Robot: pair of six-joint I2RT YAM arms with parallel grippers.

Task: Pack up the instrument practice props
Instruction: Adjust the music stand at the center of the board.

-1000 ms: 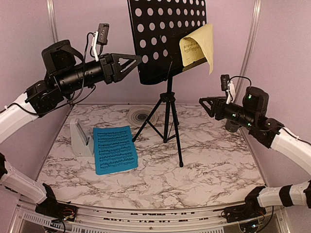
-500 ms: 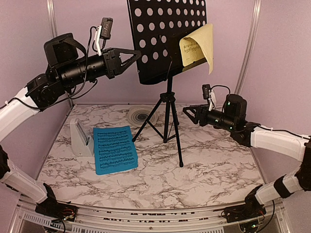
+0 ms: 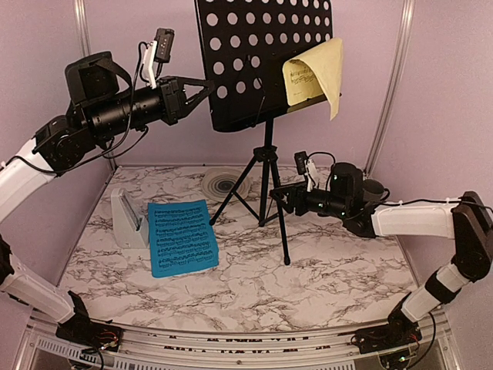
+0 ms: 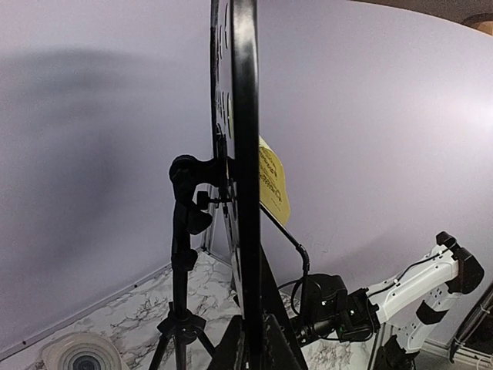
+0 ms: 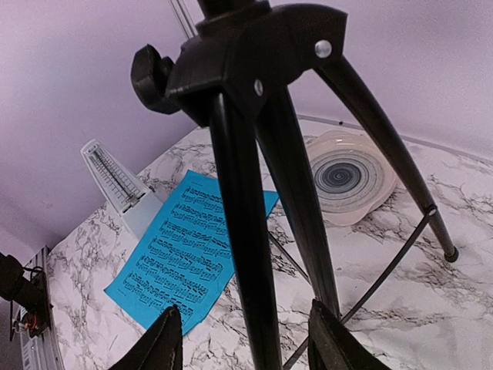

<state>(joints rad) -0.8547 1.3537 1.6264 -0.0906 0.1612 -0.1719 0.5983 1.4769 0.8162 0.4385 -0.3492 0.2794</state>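
Observation:
The black hole-punched music stand (image 3: 262, 62) stands on its tripod (image 3: 266, 181) at the back of the table. A yellow page (image 3: 316, 73) curls on its right side. My left gripper (image 3: 206, 85) is shut on the stand's left edge (image 4: 245, 154), which runs between its fingers (image 4: 231, 351). My right gripper (image 3: 279, 199) is open low at the tripod, with one leg (image 5: 246, 254) between its fingers (image 5: 166, 343), untouched. A blue page (image 3: 182, 237) lies flat at the left. The white metronome (image 3: 127, 218) stands beside it.
A round cream plate with a spiral (image 3: 223, 183) lies behind the tripod's left leg. Purple walls close in the back and sides. A dark cup rim (image 3: 373, 186) shows behind my right arm. The tripod's legs spread across the table's middle.
My left gripper has closed on the stand's left edge, and the stand has shifted slightly. My right arm has swung left and down until its open fingers straddle a tripod leg.

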